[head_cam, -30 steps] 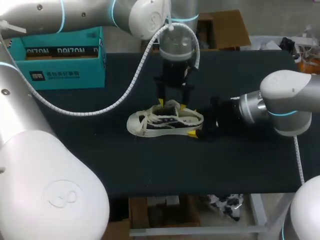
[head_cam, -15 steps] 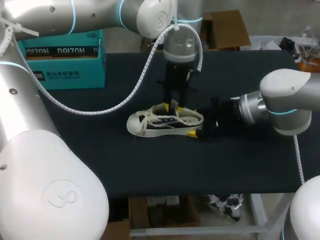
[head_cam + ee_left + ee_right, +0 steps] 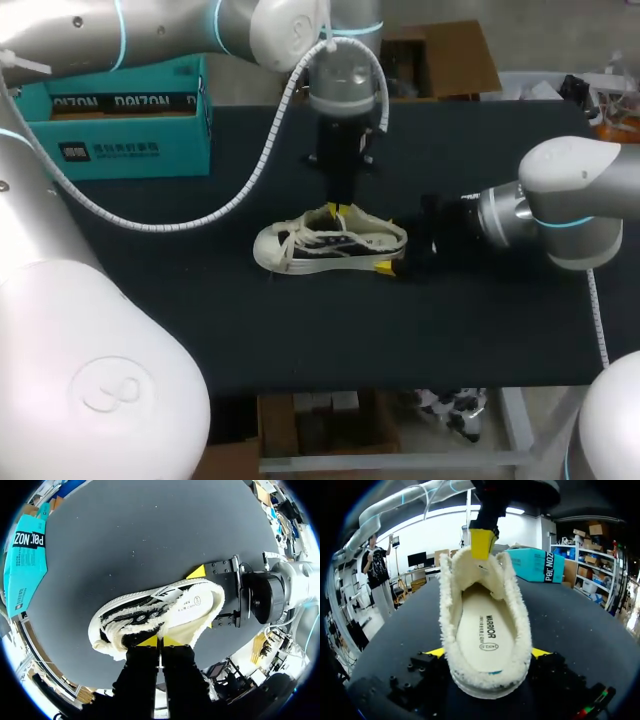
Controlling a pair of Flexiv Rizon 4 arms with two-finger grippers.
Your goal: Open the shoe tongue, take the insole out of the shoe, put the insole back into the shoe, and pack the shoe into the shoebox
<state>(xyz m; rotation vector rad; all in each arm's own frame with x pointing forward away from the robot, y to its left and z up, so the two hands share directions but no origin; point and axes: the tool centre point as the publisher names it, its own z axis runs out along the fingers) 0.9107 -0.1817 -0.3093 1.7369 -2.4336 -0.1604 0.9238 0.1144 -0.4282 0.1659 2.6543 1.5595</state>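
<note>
A white low-top shoe (image 3: 325, 245) with fleece lining lies on the black table, toe pointing left. From above, my left gripper (image 3: 340, 209) is shut on the raised tongue (image 3: 470, 567); its yellow tips (image 3: 161, 641) are pressed together. My right gripper (image 3: 390, 245) comes in from the right and grips the heel, one yellow fingertip (image 3: 437, 652) against each side of it. The white insole (image 3: 485, 630) lies flat inside the shoe (image 3: 150, 615). A teal shoebox (image 3: 130, 120) stands at the far left.
My left arm's white corrugated cable (image 3: 250, 190) loops low over the table (image 3: 450, 340) between the shoebox and the shoe. My right arm's body (image 3: 560, 215) stands over the table's right side.
My left gripper's fingers, spread over the shoe's opening a second ago, have closed together on the tongue, and its wrist has stayed at about the same height. The right arm and the shoe have stayed put.
</note>
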